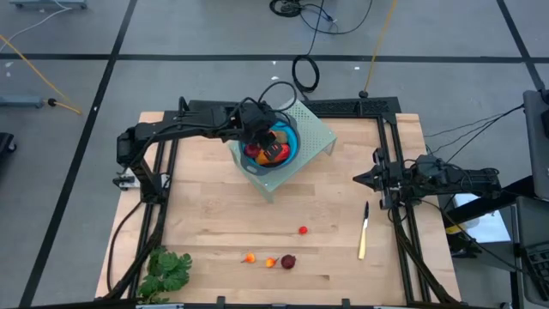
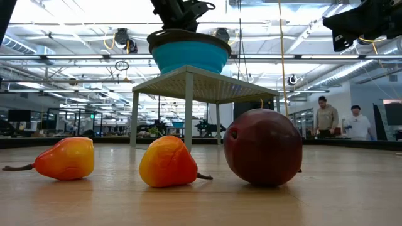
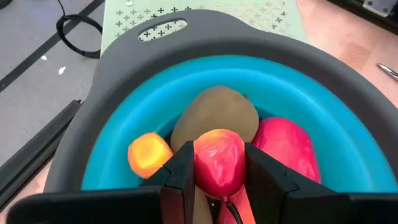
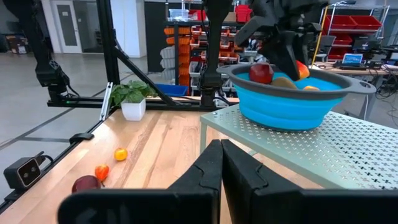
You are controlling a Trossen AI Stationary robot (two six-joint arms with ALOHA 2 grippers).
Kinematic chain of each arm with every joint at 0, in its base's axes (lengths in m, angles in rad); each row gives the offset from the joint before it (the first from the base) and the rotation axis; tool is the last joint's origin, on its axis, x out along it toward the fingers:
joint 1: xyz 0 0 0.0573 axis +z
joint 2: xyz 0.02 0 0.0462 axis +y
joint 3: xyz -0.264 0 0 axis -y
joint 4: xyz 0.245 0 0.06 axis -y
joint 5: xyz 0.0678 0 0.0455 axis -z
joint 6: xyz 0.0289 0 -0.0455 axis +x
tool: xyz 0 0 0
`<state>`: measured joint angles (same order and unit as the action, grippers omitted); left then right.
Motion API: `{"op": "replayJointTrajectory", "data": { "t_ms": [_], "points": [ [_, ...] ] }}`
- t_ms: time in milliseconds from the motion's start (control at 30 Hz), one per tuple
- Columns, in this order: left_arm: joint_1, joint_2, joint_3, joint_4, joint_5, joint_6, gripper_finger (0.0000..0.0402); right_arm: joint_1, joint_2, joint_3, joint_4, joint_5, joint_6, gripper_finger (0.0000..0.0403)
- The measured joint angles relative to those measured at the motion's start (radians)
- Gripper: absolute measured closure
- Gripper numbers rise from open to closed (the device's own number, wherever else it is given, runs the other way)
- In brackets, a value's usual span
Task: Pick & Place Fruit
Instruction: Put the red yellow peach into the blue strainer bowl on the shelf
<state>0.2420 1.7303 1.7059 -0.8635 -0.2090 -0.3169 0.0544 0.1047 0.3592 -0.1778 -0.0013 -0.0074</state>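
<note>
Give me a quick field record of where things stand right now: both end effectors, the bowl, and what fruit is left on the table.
left end effector: over the blue bowl, shut on a red-orange fruit piece
right end effector: shut, waiting at the table's right side, holding nothing
bowl: on the pale green stand; holds a brown oval piece, a red piece, a small orange piece
fruit on table: dark red ball, two small orange pieces, tiny red one
other: knife, leafy bunch

Left gripper clamped; right gripper closed, idle.
</note>
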Motion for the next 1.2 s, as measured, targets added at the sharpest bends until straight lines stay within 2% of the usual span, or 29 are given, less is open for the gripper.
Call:
{"op": "replayJointTrajectory", "data": {
  "t_ms": [200, 1000, 1200],
  "points": [
    [0.001, -0.004, 0.000, 0.000, 0.007, -0.013, 0.0289, 0.000, 0.000, 0.000, 0.000, 0.000, -0.002, 0.0403],
    [0.001, -0.010, 0.000, -0.006, 0.009, 0.002, 0.0202, 0.000, 0.000, 0.000, 0.000, 0.000, -0.004, 0.0403],
    [0.001, -0.091, 0.000, 0.004, 0.002, -0.007, 0.0208, 0.000, 0.000, 0.000, 0.000, 0.000, -0.004, 0.0403]
  ]
}}
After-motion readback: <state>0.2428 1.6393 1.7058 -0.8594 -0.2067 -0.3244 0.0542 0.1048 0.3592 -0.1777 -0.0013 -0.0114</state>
